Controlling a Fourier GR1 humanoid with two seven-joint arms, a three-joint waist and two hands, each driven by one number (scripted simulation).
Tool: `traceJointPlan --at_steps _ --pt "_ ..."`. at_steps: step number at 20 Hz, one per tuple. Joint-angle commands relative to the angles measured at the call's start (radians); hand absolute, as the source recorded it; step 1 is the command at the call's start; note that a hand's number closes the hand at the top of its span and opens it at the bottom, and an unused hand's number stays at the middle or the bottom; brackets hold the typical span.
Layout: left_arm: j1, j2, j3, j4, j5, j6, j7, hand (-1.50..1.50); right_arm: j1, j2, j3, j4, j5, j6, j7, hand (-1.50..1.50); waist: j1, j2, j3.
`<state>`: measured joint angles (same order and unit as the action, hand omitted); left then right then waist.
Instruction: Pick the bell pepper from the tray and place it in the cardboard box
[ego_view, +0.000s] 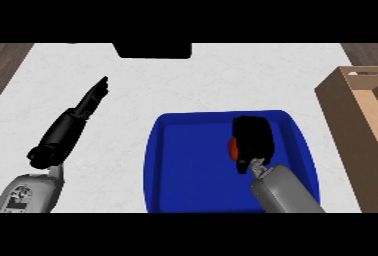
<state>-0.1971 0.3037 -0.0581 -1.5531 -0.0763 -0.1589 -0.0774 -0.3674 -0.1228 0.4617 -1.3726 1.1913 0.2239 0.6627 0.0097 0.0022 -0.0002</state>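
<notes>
A blue tray (184, 165) lies on the white counter at the view's lower middle. My right hand (253, 137) is over the tray's right half, palm down. Only a small red-orange edge of the bell pepper (232, 148) shows at the hand's left side; the rest is hidden under it. The fingers curl down round the pepper. The cardboard box (353, 107) stands at the right edge, open at the top, apart from the tray. My left hand (92, 100) rests at the left with straight fingers pointing away, holding nothing.
A black object (152, 50) sits at the counter's far edge, top middle. Wooden floor shows beyond the counter's upper corners. Bare white counter lies between the tray and the left arm, and behind the tray.
</notes>
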Motion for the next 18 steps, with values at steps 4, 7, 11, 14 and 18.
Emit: traceJointPlan --at_steps 4,7,11,14,18 --pt "-0.041 -0.007 -0.003 -0.007 0.004 -0.010 0.019 0.00 -0.305 -0.056 -0.366 0.268 -0.139 -0.174 -0.103 1.50 0.036 0.015 0.003" --pt "-0.026 -0.010 0.000 -0.003 -0.005 -0.010 0.011 0.00 -0.387 -0.081 -0.364 0.459 -0.072 -0.302 -0.178 1.50 0.031 0.010 0.001" --pt "-0.034 -0.022 0.015 0.035 -0.015 0.004 -0.006 0.00 -0.531 -0.145 -0.384 0.441 -0.047 -0.239 -0.161 1.50 0.009 0.004 0.000" --pt "-0.082 0.002 0.049 0.041 0.017 -0.033 0.031 0.00 -0.541 -0.117 -0.393 0.413 -0.006 -0.289 -0.064 1.50 -0.002 0.000 0.000" --pt "-0.022 -0.008 0.032 0.040 -0.013 -0.016 -0.022 0.00 -0.573 -0.124 -0.459 0.350 0.042 -0.374 0.132 1.50 -0.010 -0.004 -0.001"
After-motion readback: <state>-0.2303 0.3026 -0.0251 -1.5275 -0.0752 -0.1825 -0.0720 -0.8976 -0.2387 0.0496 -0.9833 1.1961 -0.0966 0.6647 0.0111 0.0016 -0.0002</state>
